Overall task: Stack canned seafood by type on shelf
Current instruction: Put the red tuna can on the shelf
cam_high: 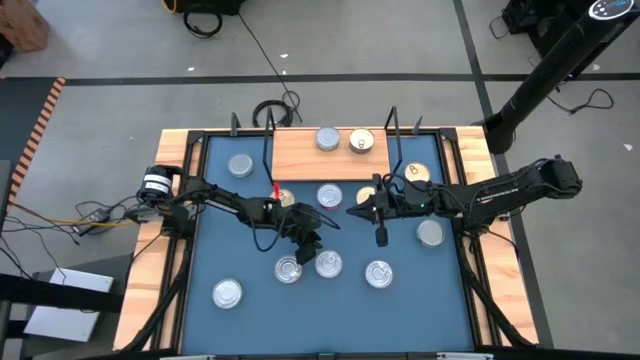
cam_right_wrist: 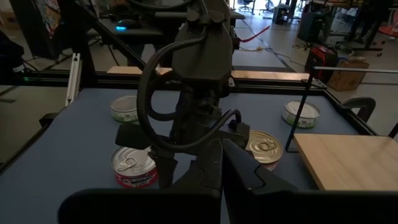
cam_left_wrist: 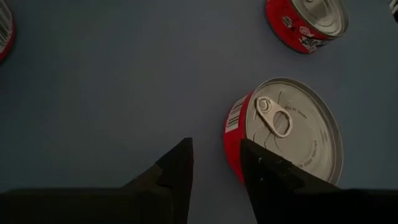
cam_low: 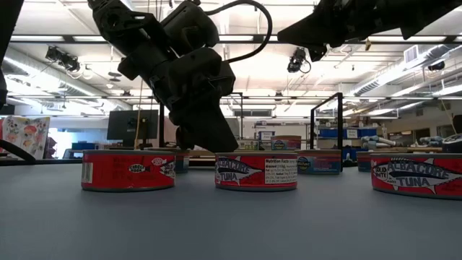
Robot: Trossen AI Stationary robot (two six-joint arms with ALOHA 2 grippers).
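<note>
— While right gripper (cam_high: pixel 352 212) hangs mid-table, fingers together, where's left?
— Left gripper (cam_left_wrist: pixel 214 163) parted, low beside a red tin (cam_left_wrist: pixel 292 130), not clamping; two tins (cam_high: pixel 345 140) on shelf (cam_high: pixel 300 155).

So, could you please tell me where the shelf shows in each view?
High view: shelf in the upper half, centre.
Low view: its two black uprights, near centre and right of centre, behind the tins.
Left wrist view: not in it.
Right wrist view: its board at lower right.
Shared landmark: the left gripper, low over the tins in front of the shelf.
</note>
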